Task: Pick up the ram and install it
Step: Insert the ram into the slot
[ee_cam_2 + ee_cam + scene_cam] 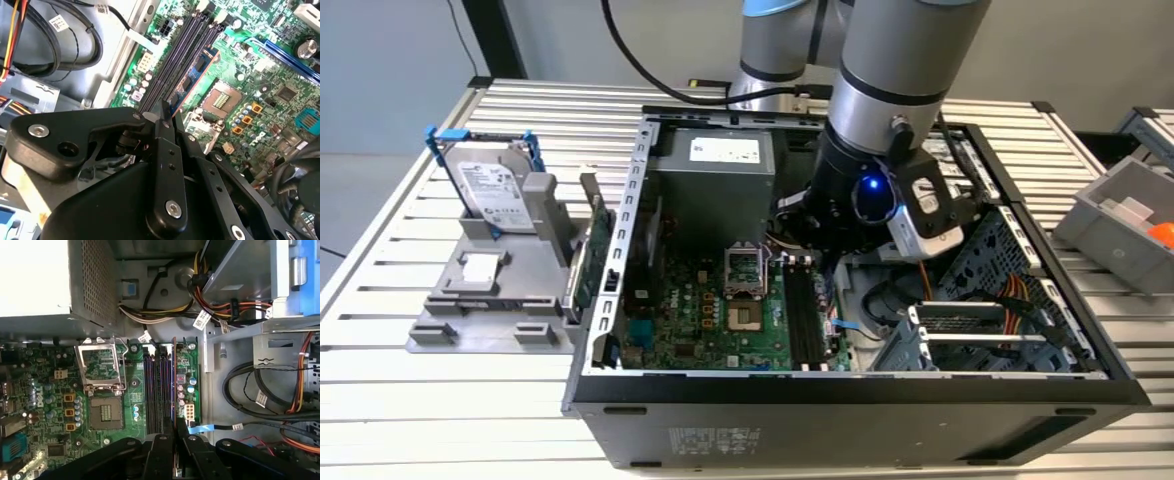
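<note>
Arm: the grey and silver Universal Robots arm reaches down into the open black tower PC case, wrist low over the board.

Gripper: the black 2-finger gripper sits right above the memory slots; in the first wrist view its tips line up with the slot rows.

Fingers: pretty much closed, pinched on the edge of the stick, 1 finger on either side of it.

Ram: the thin, flat, bluish circuit-board stick stands on its long edge in the grip, running along the slots. In the first wrist view it shows edge-on as a thin reddish line over the row nearest the small capacitors. Can't tell if it's actually seated or just resting on top.

Slots: the long black memory slots lie side by side next to the square silver CPU socket on the green motherboard.

Around it: grey metal power supply box at the far end of the case, bundles of black, yellow and orange cables beside the drive cage.

Outside the case: on the exterior view's left, a grey plastic holder stands on the slatted metal table with a silver hard drive in a blue frame upright in it, and a green expansion card stands just beside the case wall.
</note>
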Controlling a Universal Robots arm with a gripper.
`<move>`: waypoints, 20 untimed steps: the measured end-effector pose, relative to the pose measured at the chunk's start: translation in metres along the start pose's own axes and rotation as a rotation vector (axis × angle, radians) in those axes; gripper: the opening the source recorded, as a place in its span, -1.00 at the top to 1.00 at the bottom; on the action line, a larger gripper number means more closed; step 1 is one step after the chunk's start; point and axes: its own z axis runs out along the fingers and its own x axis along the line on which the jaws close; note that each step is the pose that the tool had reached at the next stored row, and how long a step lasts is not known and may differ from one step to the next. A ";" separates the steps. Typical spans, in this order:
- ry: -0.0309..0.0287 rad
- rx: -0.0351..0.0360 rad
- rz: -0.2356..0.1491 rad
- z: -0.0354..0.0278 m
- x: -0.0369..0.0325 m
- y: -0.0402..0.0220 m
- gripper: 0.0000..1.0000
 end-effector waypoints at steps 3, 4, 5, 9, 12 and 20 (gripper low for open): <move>0.0000 0.0007 0.000 0.0000 -0.0002 0.0000 1.00; -0.0001 0.0007 0.000 0.0001 -0.0005 0.0001 1.00; -0.0001 0.0003 -0.001 0.0007 -0.0007 0.0001 1.00; 0.0006 0.0006 -0.006 0.0054 -0.0050 0.0002 1.00; 0.0014 0.0006 -0.013 0.0095 -0.0078 0.0001 1.00; 0.0055 0.0030 -0.018 0.0207 -0.0083 -0.0015 1.00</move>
